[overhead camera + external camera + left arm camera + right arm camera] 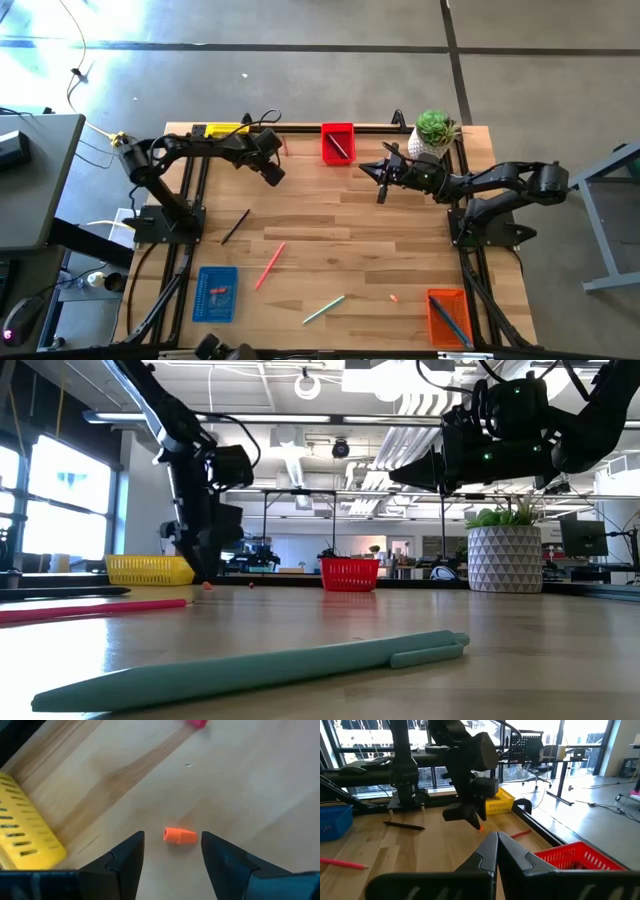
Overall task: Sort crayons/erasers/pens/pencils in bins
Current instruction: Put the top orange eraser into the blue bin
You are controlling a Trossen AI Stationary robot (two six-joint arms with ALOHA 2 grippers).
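Note:
A small orange eraser cap (180,836) lies on the wooden table near the yellow bin (22,827), which stands at the far left (225,130). My left gripper (172,852) is open and points down, just above the table. Its fingers stand on either side of the eraser without touching it. It also shows in the high view (272,172) and in the low view (203,572). My right gripper (496,845) is shut and empty. It hovers above the table, to the right of the red bin (337,143) and pointing toward the table's left (380,187).
The blue bin (215,293) stands near left and the orange bin (447,315) near right. A white plant pot (433,135) stands far right. A black pen (235,226), a pink pencil (270,265), a teal pen (323,309) and a small orange piece (394,297) lie on the table.

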